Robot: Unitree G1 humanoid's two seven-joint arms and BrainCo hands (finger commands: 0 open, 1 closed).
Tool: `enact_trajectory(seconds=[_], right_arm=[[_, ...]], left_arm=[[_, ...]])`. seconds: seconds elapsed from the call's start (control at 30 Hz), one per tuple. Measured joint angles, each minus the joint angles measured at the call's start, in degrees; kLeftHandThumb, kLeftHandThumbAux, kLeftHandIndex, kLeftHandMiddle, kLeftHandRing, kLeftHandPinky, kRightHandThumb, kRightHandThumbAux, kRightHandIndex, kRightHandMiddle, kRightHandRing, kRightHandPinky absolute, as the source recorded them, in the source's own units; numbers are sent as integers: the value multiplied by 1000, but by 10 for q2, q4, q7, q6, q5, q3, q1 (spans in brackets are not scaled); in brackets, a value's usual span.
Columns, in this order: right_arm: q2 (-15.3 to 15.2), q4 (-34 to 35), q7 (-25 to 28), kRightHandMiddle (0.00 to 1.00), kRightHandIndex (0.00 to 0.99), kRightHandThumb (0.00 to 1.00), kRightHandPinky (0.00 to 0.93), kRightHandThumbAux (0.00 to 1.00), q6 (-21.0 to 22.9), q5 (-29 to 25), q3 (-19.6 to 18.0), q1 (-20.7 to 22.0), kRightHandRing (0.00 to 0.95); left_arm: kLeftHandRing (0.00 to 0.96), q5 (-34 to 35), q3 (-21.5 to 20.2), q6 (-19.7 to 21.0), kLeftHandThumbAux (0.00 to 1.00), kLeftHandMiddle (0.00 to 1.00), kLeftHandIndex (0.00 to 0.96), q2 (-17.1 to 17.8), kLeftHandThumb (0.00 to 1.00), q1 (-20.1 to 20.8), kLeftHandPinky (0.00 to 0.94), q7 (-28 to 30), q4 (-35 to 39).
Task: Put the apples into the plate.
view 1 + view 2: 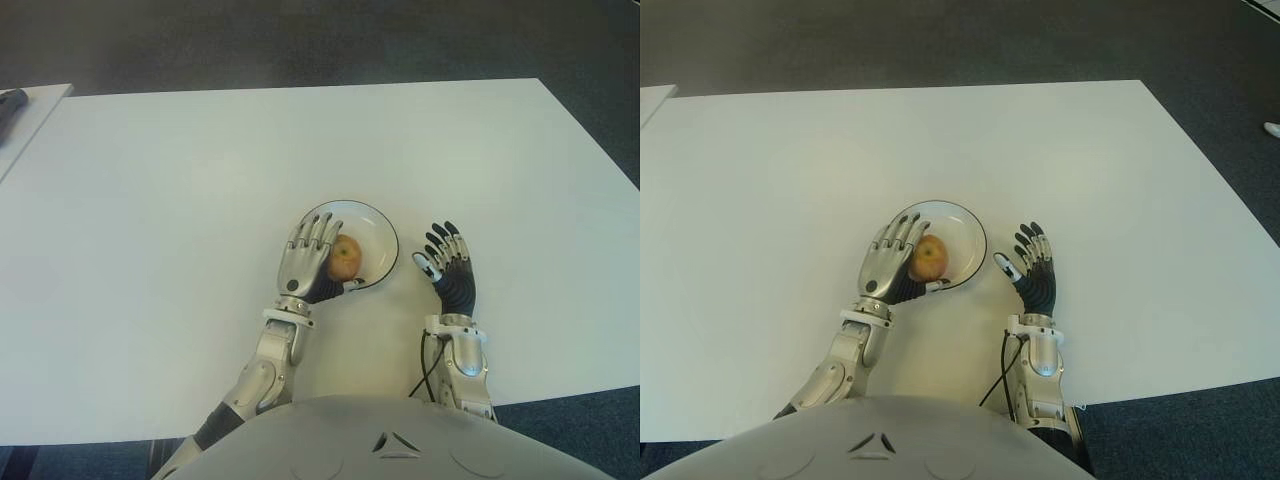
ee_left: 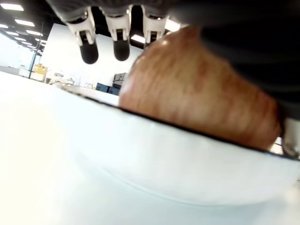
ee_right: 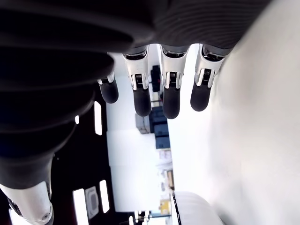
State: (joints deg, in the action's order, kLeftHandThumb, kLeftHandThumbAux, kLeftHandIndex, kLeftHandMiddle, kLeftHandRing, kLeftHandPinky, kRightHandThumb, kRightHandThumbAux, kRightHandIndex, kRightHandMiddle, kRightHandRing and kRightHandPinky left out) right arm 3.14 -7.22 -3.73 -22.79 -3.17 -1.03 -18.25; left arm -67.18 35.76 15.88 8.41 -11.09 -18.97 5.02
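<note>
One yellow-red apple (image 1: 345,258) sits in the white, dark-rimmed plate (image 1: 382,232) at the middle of the white table (image 1: 150,250). My left hand (image 1: 322,255) is over the plate's left side, fingers (image 2: 121,42) stretched straight above the apple (image 2: 197,98) and thumb at the plate's near rim. The apple touches the palm, but the fingers are not curled on it. My right hand (image 1: 443,255) shows just right of the plate with its fingers (image 3: 171,93) spread, holding nothing. No other apple is in view.
A black cable (image 1: 428,365) hangs beside my right forearm. A second white table (image 1: 30,115) with a dark object (image 1: 10,100) on it stands at the far left. Dark carpet (image 1: 300,40) surrounds the table.
</note>
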Motion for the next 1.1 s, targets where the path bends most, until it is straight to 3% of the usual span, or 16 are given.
enact_trajectory(seconds=[0.27,0.8,1.1], right_arm=[[0,-6,-4,169,91,297,195,692,-2,1,0,7,160],[0,-12,0,158,89,290,197,688,-8,1,0,11,157],[0,-14,0,166,86,306,188,687,-11,0,0,12,160]], left_arm=[[0,0,-1,8,375,0,16,0,145,0,4,18,16],[0,1,-4,9,359,0,18,-2,194,0,0,23,27],[0,1,-8,9,330,0,1,-4,165,-1,0,23,33]])
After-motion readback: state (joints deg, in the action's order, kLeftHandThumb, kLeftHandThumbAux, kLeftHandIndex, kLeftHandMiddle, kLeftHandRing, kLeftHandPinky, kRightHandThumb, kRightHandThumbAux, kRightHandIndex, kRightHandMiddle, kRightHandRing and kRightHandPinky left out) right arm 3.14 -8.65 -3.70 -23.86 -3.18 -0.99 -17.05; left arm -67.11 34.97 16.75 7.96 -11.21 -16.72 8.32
